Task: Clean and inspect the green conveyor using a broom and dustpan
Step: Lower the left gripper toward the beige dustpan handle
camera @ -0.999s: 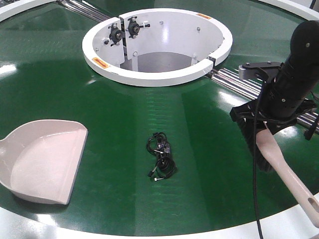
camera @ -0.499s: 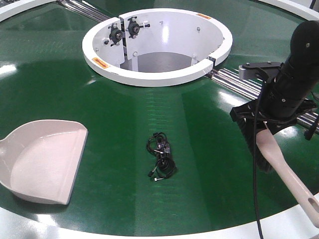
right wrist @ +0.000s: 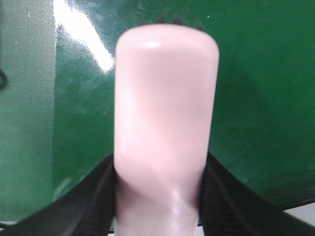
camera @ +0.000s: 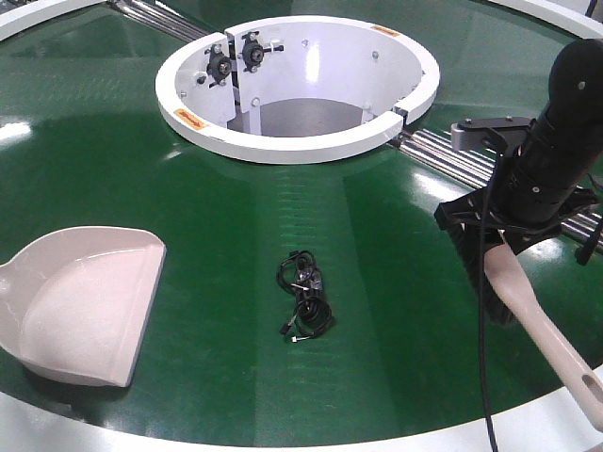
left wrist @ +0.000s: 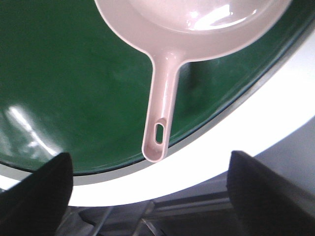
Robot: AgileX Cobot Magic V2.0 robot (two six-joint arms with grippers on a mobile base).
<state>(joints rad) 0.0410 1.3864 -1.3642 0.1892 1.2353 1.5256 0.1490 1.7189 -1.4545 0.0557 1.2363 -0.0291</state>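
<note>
Exterior front-facing view: the big green conveyor (camera: 236, 217) looks smooth and slippery. The dustpan (camera: 80, 306) lies flat on its left side. I think it is light, stiff plastic, best taken by the long handle (left wrist: 162, 98); the left hand (left wrist: 147, 191) hangs spread wide, not touching it. The right hand (camera: 504, 226) squeezes the light, stiff broom (camera: 528, 311) over the right side.
</note>
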